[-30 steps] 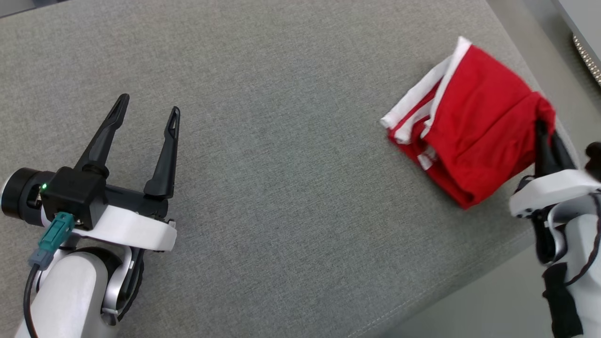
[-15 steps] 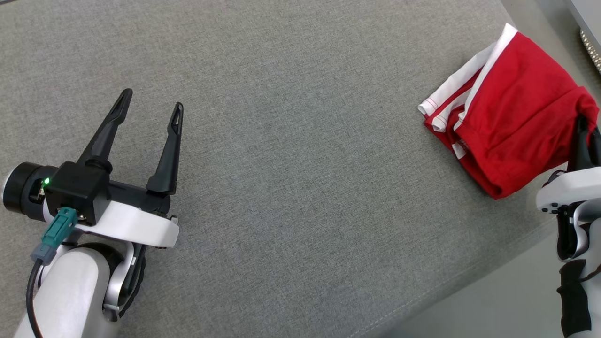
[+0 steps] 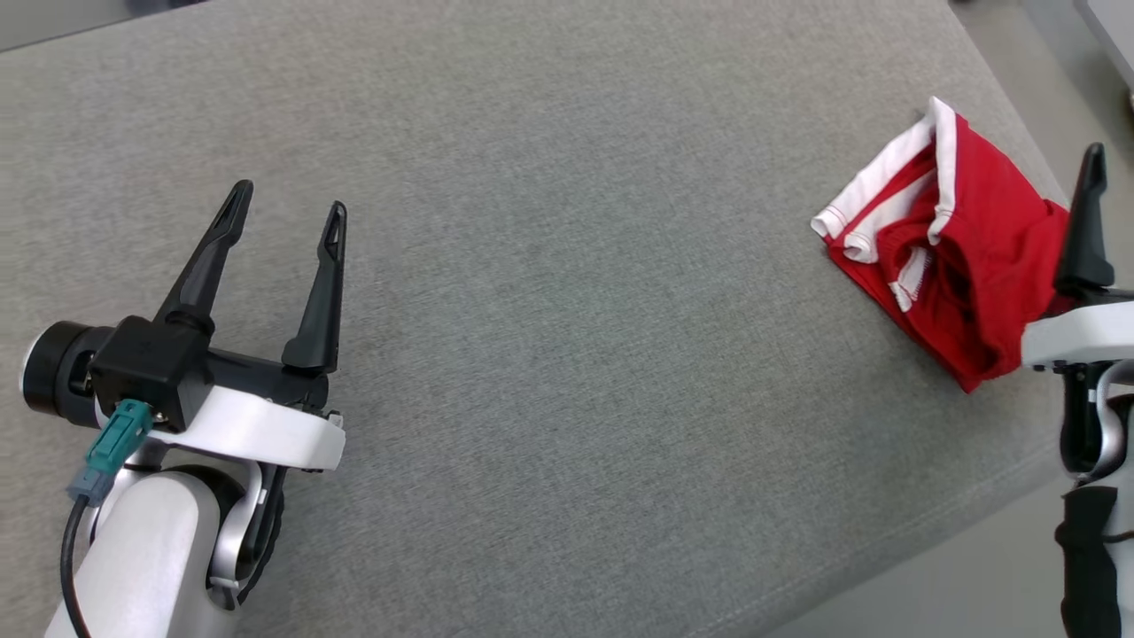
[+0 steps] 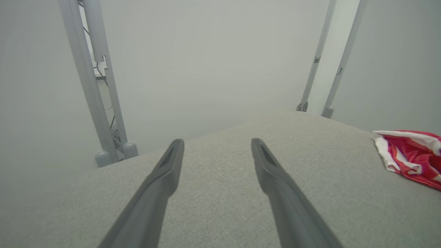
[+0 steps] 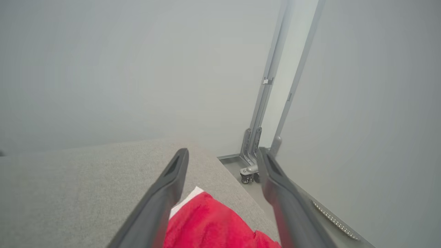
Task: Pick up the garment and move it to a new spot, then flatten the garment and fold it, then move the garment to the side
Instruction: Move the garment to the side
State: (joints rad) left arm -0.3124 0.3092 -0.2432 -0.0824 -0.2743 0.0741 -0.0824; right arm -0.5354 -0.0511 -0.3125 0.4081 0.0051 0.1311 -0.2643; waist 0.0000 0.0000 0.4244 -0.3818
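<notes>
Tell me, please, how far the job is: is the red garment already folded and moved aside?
Done, it seems: the red garment lies roughly folded near the right edge of the grey surface. In hand: nothing; the right gripper stands open over it, the left gripper open and far away. Left: probably only to withdraw the right arm.

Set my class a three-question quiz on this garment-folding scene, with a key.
1. True or false: the right gripper has its fingers apart.
2. Where on the grey table does the red garment lie? A near its right edge; B at its centre; C near its left edge.
3. Fill in: the garment's trim is ____.
Key: 1 true; 2 A; 3 white.
</notes>
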